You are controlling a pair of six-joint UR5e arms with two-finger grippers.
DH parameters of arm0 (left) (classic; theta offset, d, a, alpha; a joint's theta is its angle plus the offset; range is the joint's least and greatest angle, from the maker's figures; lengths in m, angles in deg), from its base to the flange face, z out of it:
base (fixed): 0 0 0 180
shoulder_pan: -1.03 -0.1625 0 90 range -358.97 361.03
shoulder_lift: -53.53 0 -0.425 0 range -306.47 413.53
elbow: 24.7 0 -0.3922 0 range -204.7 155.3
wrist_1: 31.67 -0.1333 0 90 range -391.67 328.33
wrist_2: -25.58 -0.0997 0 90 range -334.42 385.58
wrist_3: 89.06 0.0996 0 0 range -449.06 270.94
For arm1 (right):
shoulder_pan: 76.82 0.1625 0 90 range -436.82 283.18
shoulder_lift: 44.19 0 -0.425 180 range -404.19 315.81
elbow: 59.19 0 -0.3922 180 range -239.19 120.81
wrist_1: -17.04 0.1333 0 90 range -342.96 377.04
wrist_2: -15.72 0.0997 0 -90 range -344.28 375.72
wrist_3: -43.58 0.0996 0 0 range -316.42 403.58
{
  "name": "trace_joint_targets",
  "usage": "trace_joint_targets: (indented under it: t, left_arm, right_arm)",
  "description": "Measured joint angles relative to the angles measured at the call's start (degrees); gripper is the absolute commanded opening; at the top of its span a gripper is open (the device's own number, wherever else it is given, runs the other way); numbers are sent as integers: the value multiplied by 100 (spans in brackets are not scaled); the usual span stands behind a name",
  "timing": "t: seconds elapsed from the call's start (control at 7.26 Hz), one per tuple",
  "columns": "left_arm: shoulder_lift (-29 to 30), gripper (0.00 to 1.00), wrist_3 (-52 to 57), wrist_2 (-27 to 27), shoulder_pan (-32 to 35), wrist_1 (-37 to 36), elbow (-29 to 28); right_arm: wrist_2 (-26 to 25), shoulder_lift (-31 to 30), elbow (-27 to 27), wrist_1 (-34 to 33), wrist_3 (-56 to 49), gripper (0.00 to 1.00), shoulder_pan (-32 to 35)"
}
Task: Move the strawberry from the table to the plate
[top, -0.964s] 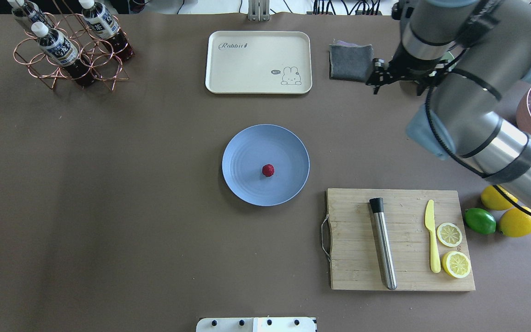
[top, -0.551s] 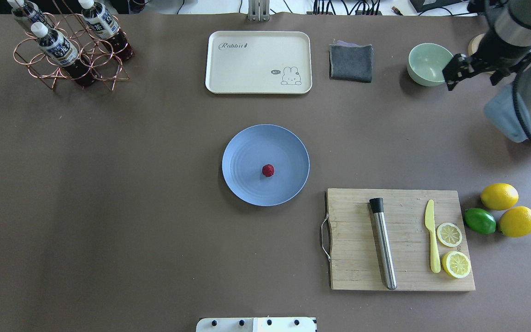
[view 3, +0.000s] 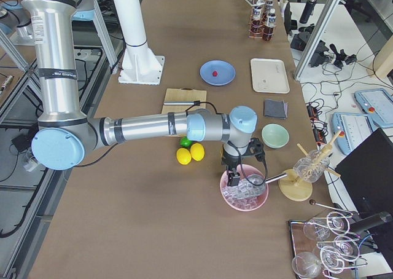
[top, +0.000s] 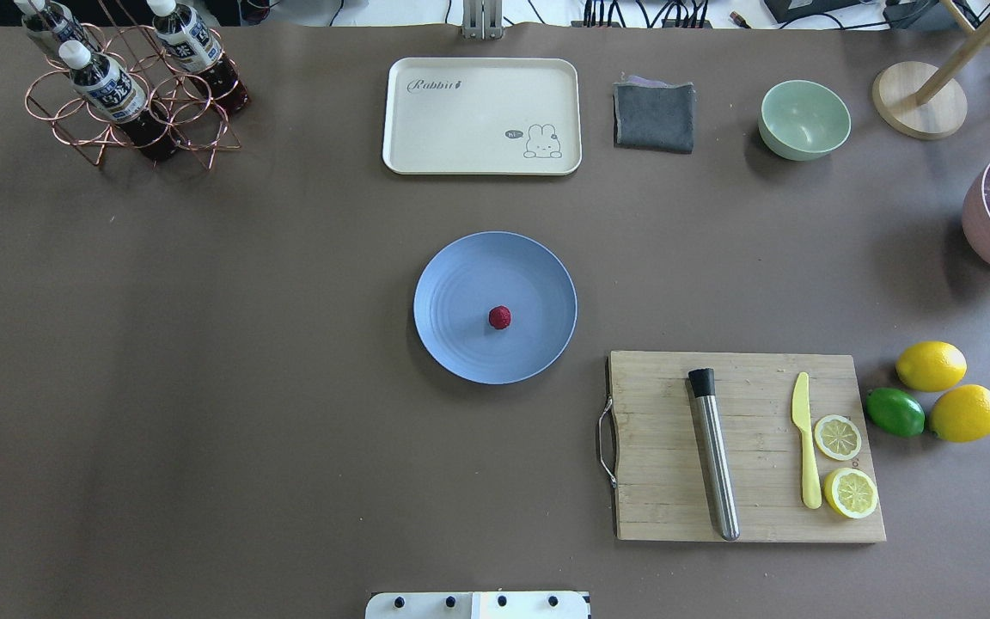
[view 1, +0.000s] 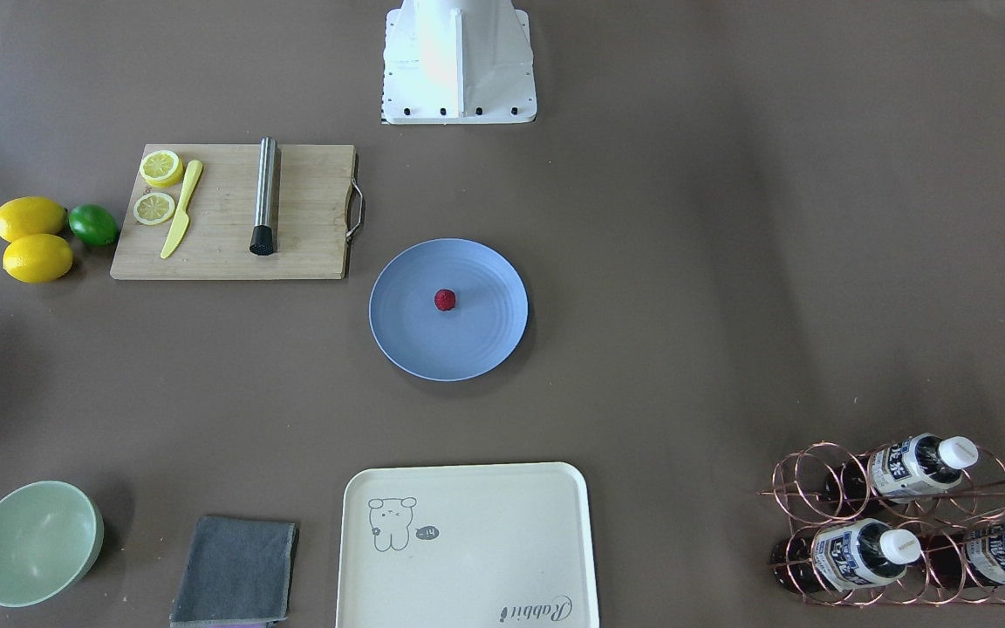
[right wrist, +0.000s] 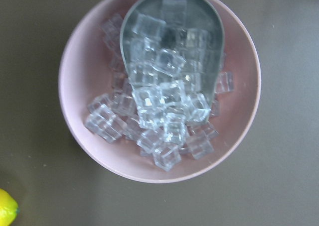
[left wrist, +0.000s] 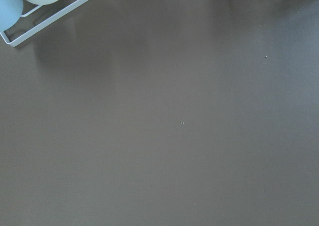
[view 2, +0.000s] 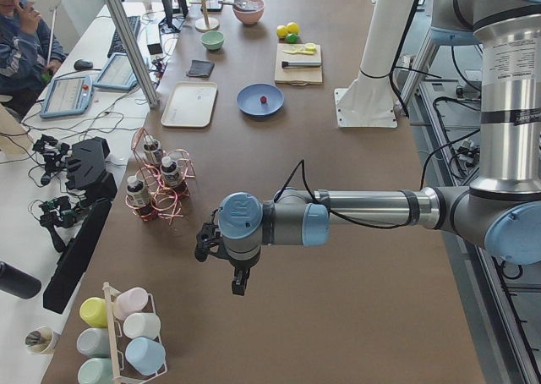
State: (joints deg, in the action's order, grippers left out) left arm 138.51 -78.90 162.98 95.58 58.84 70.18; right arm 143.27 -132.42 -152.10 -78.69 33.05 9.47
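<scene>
Left pincer (view 2: 238, 281): mine, hanging over bare bench (top: 203, 387) near the cup rack (view 2: 127, 337); it is wide open.
Right pincer (view 3: 234, 179): mine, above the pink ice bowl (right wrist: 159, 86); wide open.
Strawberry (top: 500, 318): lying near the middle of the plate (top: 452, 292), well apart from both pincers.
Tray (top: 482, 116): beyond the plate.

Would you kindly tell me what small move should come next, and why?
Probably carrying on the right arm's move towards the scoop: the strawberry sits near the middle of the plate with nothing gripping it, and the right gripper hangs over the pink ice bowl, well away from it.
</scene>
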Motion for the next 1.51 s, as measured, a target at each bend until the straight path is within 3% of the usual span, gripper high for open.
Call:
trace_joint_targets:
  t: [0.28, 0.55, 1.51]
  left_arm:
    - [-22, 98, 12, -3, -10, 3, 5]
    - [18, 98, 0, -114, -71, -12, -25]
    - [21, 98, 4, -240, -90, -6, -7]
  right_arm:
    - [29, -385, 463, 521, -304, 100, 289]
    - [27, -658, 581, 911, -330, 100, 345]
    - [49, -749, 591, 1029, -327, 100, 388]
